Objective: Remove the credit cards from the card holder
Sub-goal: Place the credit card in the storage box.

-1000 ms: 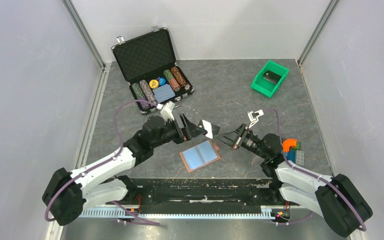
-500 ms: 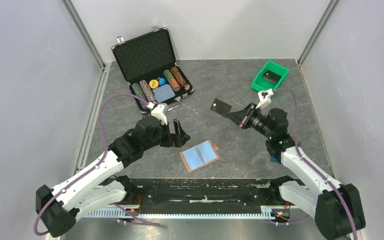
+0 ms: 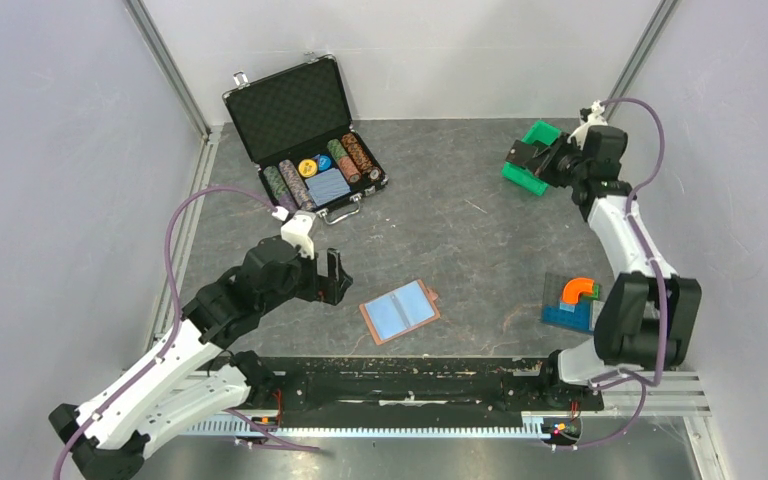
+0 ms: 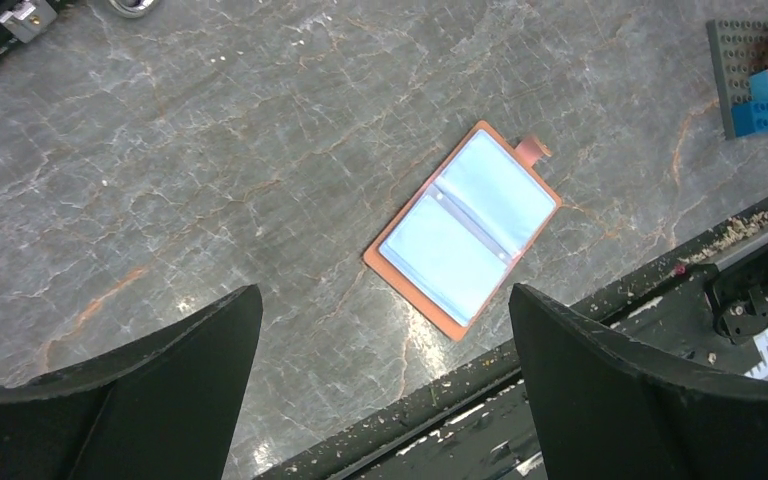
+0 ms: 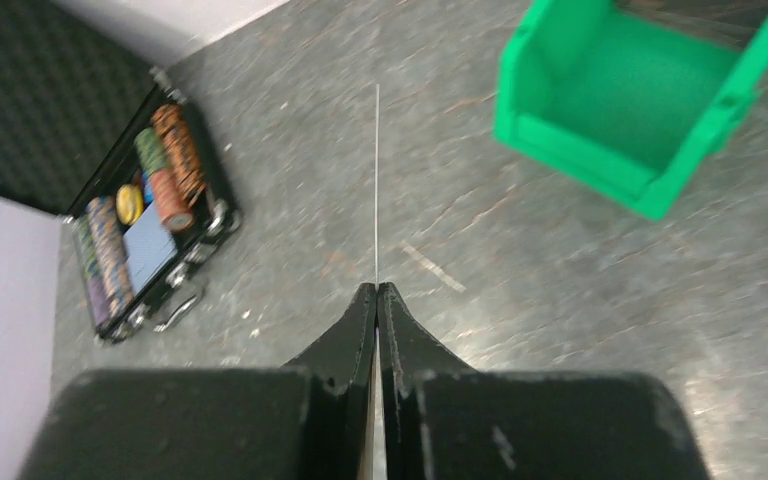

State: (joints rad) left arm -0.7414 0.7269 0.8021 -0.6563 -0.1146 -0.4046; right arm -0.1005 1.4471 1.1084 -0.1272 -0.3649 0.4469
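Card holder (image 3: pixel 400 311) open flat on table (image 3: pixel 460 235); right gripper (image 3: pixel 534 160) pinches credit card (image 3: pixel 523 157) over green bin (image 3: pixel 514 176).

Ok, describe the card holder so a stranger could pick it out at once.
On the grey table, look near the front edge, about midway along it. The card holder lies there open and flat, on its own. It is a brown-rimmed fold with pale blue lining and a small tab, unlike the big black case at the back left or the bricks at the right.

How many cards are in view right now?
2: a card, edge-on in the shut right gripper, near the green bin, and a dark one partly in view in the bin. More may be hidden in the bin or holder.
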